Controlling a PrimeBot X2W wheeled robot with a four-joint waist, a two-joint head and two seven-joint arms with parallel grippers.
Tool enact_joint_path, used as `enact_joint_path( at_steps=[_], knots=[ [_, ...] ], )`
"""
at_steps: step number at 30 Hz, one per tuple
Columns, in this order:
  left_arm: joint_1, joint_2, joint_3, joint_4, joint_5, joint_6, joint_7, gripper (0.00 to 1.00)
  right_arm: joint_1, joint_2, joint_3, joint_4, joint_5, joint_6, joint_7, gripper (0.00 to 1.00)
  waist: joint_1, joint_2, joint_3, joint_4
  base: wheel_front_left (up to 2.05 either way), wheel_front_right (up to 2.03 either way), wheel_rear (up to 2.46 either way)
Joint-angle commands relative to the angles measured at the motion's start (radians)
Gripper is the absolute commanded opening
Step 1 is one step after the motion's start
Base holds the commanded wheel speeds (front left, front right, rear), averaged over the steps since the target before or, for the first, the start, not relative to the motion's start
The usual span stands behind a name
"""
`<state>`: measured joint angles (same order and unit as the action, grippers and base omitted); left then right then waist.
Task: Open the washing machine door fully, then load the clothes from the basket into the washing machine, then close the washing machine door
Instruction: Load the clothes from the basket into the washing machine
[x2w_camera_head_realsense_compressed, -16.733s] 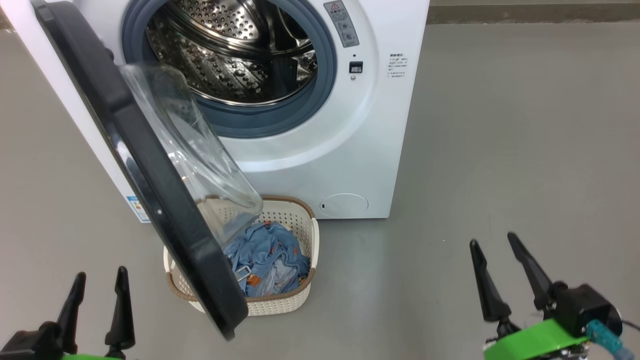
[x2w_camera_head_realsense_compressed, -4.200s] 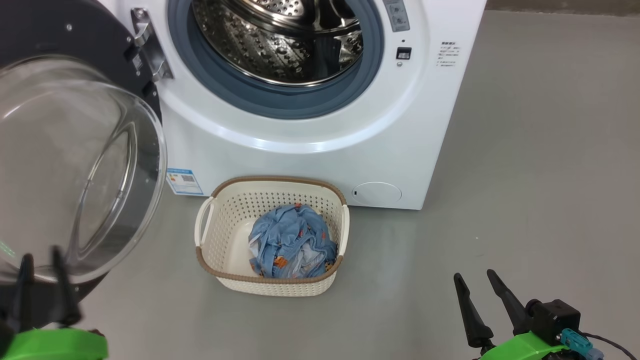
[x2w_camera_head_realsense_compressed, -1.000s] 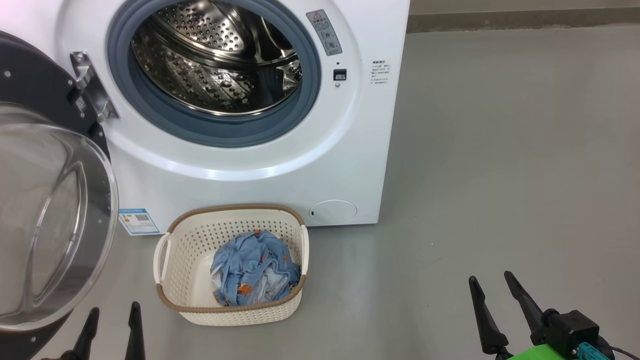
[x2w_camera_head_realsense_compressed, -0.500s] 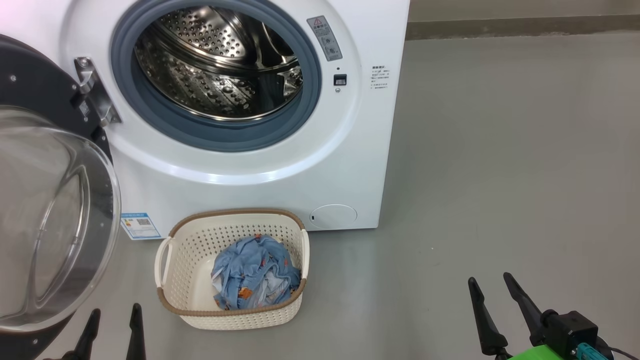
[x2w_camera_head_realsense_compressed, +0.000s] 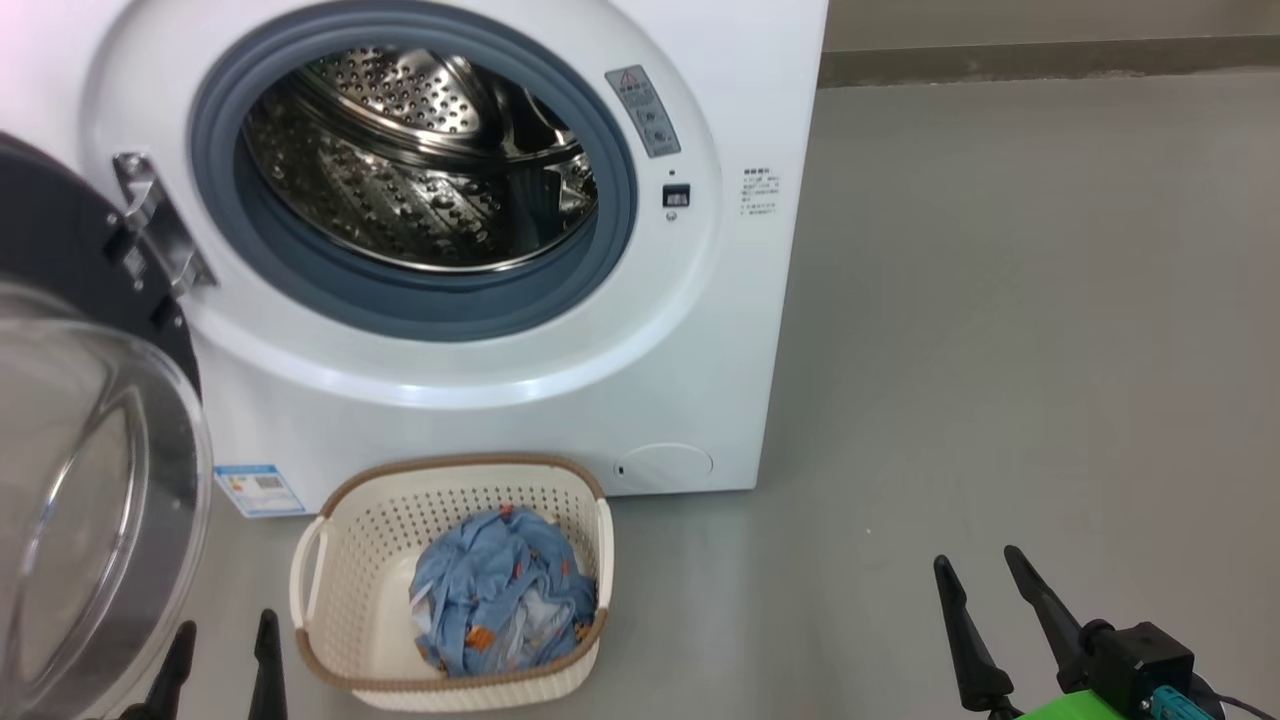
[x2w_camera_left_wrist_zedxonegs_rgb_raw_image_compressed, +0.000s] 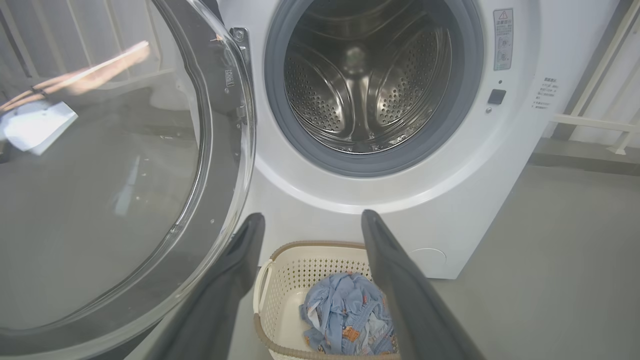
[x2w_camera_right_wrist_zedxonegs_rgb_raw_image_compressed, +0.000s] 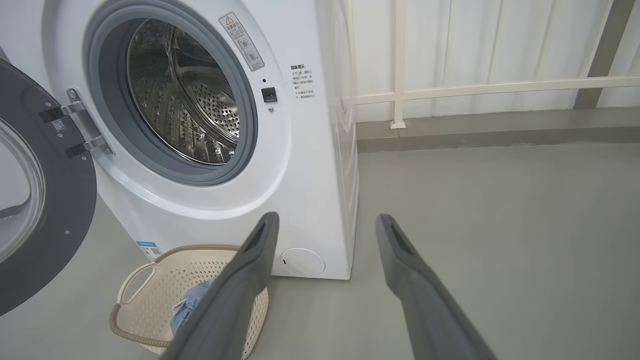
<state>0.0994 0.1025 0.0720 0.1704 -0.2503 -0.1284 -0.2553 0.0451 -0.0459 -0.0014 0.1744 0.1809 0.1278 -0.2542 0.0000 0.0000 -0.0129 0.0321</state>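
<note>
Both grippers wide open, nothing held: left gripper (x2w_camera_head_realsense_compressed: 225, 632) just left of basket (x2w_camera_head_realsense_compressed: 455, 462), right gripper (x2w_camera_head_realsense_compressed: 975, 560) well to its right. Washing machine door (x2w_camera_head_realsense_compressed: 70, 230) stands folded back left of L gripper, prob. so drum's (x2w_camera_head_realsense_compressed: 400, 200) clear for loading. Clothes (x2w_camera_head_realsense_compressed: 500, 595) lie in basket. Door's far edge cut off.
</note>
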Motion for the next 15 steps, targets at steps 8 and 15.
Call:
enact_joint_path(
  at_steps=[8,15],
  knots=[
    [-0.045,0.005,0.064,-0.030,0.019,0.001,-0.006,1.00,-0.026,-0.004,0.027,-0.025,0.006,0.003,-0.008,1.00,0.0000,0.0000,0.014,-0.003,1.70,-1.70,0.00],
    [-0.045,-0.001,0.061,-0.025,0.017,-0.001,-0.006,1.00,-0.027,-0.004,0.028,-0.021,0.009,0.003,-0.008,1.00,0.0000,0.0000,0.028,-0.002,0.54,-0.54,0.00]
  ],
)
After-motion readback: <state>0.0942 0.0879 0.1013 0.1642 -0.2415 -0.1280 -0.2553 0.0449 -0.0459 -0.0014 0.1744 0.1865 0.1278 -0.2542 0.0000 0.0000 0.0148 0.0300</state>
